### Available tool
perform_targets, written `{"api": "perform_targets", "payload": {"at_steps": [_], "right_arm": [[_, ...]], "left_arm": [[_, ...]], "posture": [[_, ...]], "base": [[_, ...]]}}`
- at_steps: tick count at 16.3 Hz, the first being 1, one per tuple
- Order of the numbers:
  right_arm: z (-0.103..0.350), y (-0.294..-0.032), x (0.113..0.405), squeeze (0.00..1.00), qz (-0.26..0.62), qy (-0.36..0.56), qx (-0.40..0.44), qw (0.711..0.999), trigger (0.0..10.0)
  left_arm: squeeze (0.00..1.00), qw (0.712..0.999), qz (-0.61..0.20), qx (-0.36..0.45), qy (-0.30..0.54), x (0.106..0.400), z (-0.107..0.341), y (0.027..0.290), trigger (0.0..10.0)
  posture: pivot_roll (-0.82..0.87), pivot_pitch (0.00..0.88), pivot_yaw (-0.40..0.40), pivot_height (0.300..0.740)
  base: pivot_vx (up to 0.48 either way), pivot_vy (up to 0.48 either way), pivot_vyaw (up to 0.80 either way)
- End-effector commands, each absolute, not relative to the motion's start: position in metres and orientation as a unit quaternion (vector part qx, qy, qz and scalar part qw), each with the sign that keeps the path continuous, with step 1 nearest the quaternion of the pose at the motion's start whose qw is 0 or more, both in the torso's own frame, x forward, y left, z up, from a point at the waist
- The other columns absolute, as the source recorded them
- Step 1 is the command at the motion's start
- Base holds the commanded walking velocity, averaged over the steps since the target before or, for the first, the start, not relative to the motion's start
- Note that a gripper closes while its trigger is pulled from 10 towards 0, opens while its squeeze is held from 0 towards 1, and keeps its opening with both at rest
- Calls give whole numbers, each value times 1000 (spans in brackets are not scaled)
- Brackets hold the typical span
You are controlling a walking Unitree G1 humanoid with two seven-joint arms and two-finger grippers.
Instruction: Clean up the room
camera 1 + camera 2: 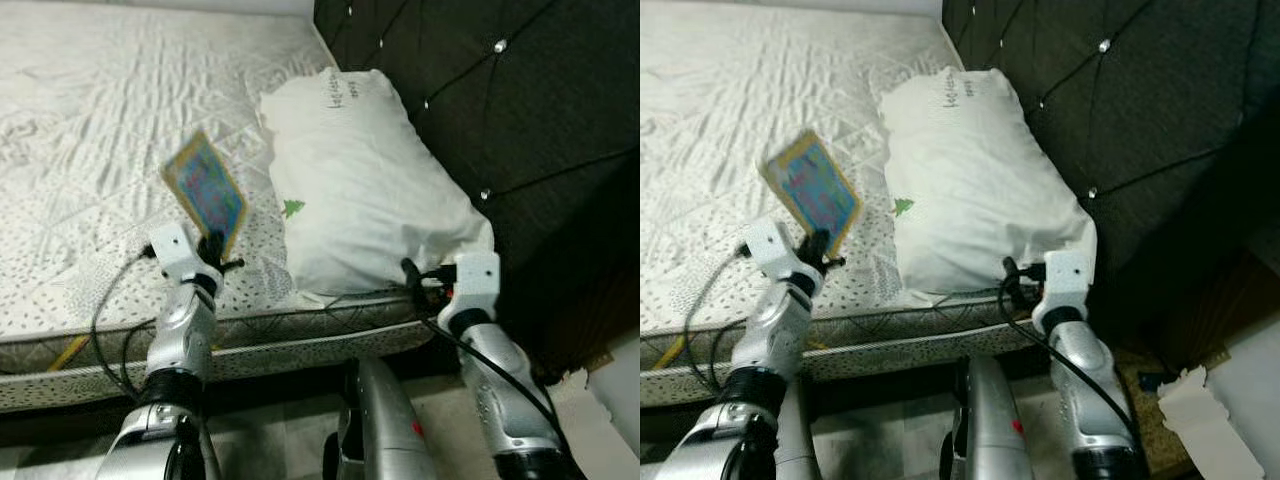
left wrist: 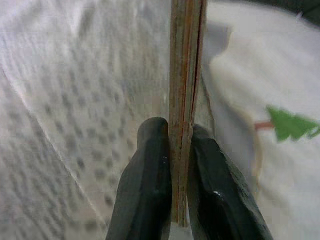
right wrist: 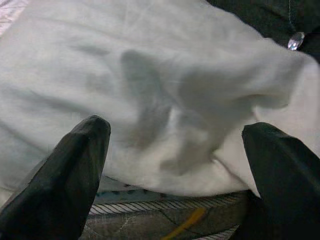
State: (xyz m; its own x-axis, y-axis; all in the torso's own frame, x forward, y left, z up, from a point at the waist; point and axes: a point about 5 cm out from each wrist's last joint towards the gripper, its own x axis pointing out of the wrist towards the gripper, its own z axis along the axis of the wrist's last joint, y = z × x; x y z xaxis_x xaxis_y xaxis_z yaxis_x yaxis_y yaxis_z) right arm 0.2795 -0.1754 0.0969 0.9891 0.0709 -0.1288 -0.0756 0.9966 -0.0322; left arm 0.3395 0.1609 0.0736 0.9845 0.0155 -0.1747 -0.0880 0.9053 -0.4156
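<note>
A thin book with a blue cover and yellow border (image 1: 206, 190) stands tilted above the mattress (image 1: 90, 120), and my left gripper (image 1: 212, 247) is shut on its lower edge. In the left wrist view the book's edge (image 2: 186, 75) is clamped between the two black fingers (image 2: 147, 180). A white pillow (image 1: 360, 190) with a small green tree mark (image 1: 293, 208) lies along the dark tufted headboard (image 1: 520, 90). My right gripper (image 1: 412, 272) is open at the pillow's near end, at the bed's edge, with its fingers (image 3: 75, 170) spread wide before the pillow (image 3: 165, 90).
The mattress side and bed frame (image 1: 300, 340) run across in front of me. A white paper-like object (image 1: 1210, 420) lies on the floor at the right. Something yellow (image 1: 66, 353) pokes out under the mattress edge at the left.
</note>
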Motion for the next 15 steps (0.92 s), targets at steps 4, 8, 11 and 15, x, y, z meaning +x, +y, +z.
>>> {"api": "perform_targets", "payload": {"at_steps": [4, 8, 11, 15], "right_arm": [[104, -182, 276, 0, 24, 57, -26, 998, 10000], [107, -183, 274, 0, 25, 55, -31, 998, 10000], [107, -182, 272, 0, 23, 55, -31, 998, 10000], [107, -181, 273, 0, 25, 52, -31, 998, 10000]], "left_arm": [[0, 961, 0, -257, 101, 345, 66, 131, 10000], [0, 965, -33, -231, 116, 346, 64, 106, 10000], [0, 963, -45, -215, 158, 340, 51, 95, 10000], [0, 963, -51, -177, 198, 332, 38, 91, 10000]], "posture": [[-113, 96, -132, 517], [-124, 100, -123, 517], [-125, 95, -114, 517], [-120, 87, -109, 517]], "base": [[0, 0, 0], [0, 0, 0], [0, 0, 0], [0, 0, 0]]}}
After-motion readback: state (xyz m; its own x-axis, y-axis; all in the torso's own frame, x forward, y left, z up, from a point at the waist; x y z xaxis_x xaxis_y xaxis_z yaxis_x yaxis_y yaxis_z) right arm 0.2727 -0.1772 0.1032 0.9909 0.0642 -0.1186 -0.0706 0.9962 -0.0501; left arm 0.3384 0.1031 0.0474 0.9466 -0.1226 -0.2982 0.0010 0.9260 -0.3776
